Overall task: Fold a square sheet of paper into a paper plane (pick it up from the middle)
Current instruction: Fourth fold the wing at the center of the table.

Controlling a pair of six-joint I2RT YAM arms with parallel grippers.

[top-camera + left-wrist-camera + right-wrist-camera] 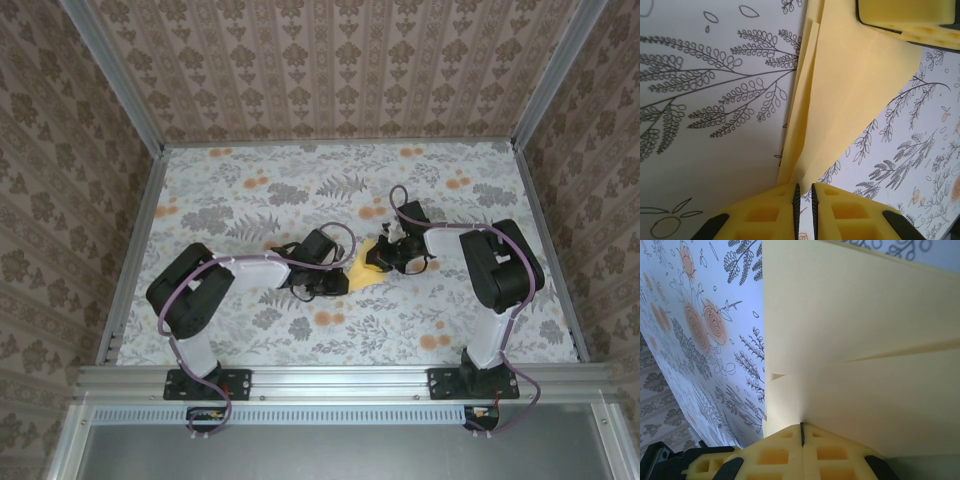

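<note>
Pinching the folded yellow paper (362, 268) from one end, I hold it with my right pincer (802, 427) clamped on it and my left pincer still closing at the other end, midway between the tabletop's (250, 200) left and right edges.

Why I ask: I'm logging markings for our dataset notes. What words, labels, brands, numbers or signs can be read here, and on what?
None: no readable text in any view.
The folded pale yellow-orange paper sheet is plain.
The white floral-printed table cover carries only drawn leaves and flowers.
Any marking on the black arm base plates is too small to tell.
</note>
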